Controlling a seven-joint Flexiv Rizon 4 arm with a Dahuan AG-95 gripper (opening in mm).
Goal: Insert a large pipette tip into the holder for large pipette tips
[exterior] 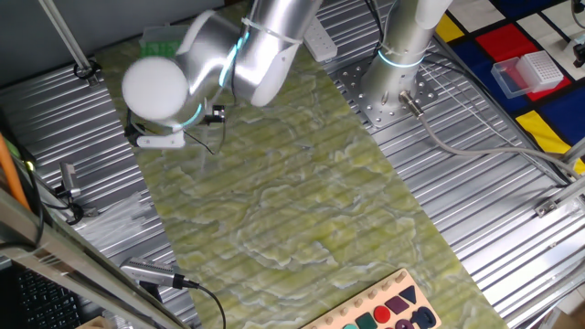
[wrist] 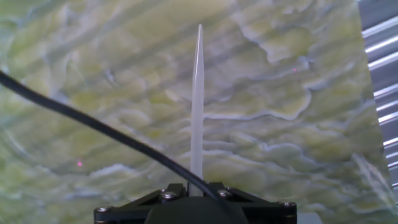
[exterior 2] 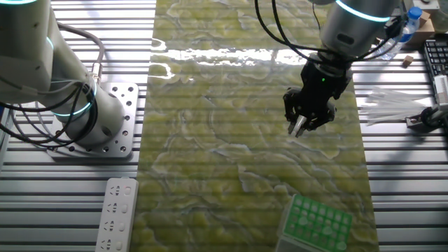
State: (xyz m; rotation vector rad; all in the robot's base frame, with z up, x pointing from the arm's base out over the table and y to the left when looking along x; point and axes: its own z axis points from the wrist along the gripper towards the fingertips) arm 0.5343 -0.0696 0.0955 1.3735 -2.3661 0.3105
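Note:
My gripper (wrist: 196, 186) is shut on the large pipette tip (wrist: 198, 106), a slender whitish tube that points straight out from the jaws over the green-yellow mat. In the other fixed view the gripper (exterior 2: 302, 124) hangs above the mat's right half, with the tip (exterior 2: 299, 128) showing pale between the fingers. The holder for large pipette tips (exterior 2: 318, 222), with its bright green top, stands at the mat's near right corner, well apart from the gripper. In one fixed view the holder (exterior: 160, 41) is partly hidden behind the arm.
A second arm's base (exterior 2: 105, 133) is bolted left of the mat. A white power strip (exterior 2: 115, 213) lies near it. Loose clear tips (exterior 2: 392, 105) lie right of the mat. A clear box with white grid top (exterior: 530, 71) stands far off. A black cable (wrist: 93, 124) crosses the hand view.

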